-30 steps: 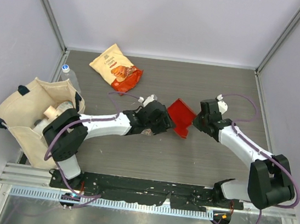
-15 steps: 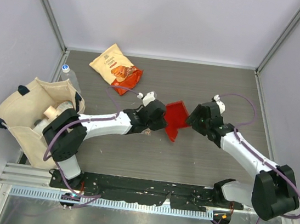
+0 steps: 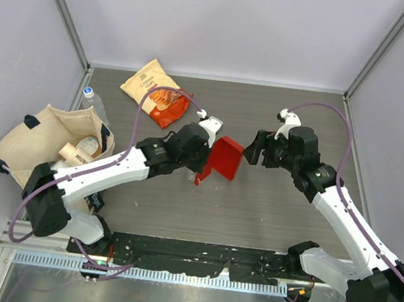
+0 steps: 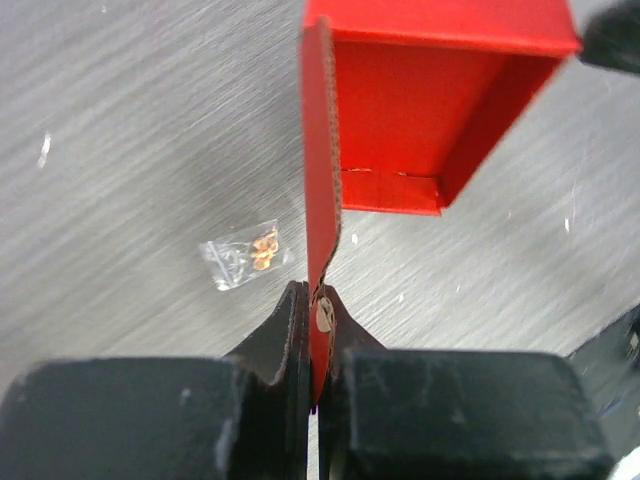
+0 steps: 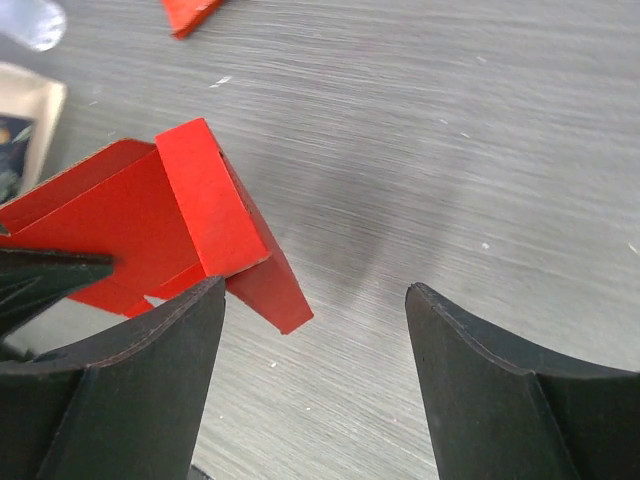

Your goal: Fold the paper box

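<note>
One flap of the box (image 3: 225, 159) is pinched tight in the left gripper (image 4: 317, 300), which holds it on edge over the middle of the table (image 3: 269, 204), apparently lifted, likely so the other arm can work the loose panels. Right gripper (image 5: 315, 292) is spread wide just right of the box, gripping nothing. A small packet (image 4: 243, 262) lies below.

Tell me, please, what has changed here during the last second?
The left gripper, shut on a flap, carried the box leftward and tipped it more upright. The right gripper followed it and is open beside the box. The snack bag and bottle stayed put.
</note>
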`<state>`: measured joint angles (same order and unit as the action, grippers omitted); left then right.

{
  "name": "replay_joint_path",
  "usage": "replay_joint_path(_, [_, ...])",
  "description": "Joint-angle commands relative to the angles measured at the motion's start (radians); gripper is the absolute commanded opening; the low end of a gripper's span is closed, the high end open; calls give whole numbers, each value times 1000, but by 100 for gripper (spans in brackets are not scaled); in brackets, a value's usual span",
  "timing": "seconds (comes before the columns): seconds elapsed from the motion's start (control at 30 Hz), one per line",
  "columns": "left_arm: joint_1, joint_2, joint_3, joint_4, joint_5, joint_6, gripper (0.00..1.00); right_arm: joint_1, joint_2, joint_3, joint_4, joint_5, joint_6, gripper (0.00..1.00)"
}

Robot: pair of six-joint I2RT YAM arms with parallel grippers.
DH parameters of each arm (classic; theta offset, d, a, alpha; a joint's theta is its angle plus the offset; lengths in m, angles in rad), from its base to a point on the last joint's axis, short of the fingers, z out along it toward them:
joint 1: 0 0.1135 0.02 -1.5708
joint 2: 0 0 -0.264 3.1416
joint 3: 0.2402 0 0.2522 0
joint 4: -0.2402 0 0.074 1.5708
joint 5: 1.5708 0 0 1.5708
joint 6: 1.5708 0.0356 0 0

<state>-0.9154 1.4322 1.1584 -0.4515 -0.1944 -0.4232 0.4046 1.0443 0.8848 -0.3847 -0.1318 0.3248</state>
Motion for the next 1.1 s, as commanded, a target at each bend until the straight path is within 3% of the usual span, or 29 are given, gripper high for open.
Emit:
replay_joint_path(0.0, [-2,-107,9,-93,173,387,0,3,-12,83,38,-224,-122,78])
replay_joint_path(0.13, [0,-112,59,-191,351,488,0,2,-6,101,109,-468,-162,77])
replay_joint_path(0.3, [1,-92,103,-288,325,521,0,3,-44,106,144,-555,-86,77])
replay_joint_path(0.4, [1,-102,103,-286,374,529,0,5,-37,86,150,-584,-64,76])
replay_joint_path(0.57, [1,-115,119,-303,492,555,0,28,-21,22,223,-767,-66,70])
replay_joint_path(0.93, [3,-156,118,-306,575,581,0,158,5,-38,263,-735,-101,58])
replay_joint_path(1.03, [4,-162,113,-306,585,580,0,168,3,-44,282,-694,-101,46])
replay_joint_path(1.07, [4,-165,113,-302,587,577,0,168,9,-44,282,-683,-102,37])
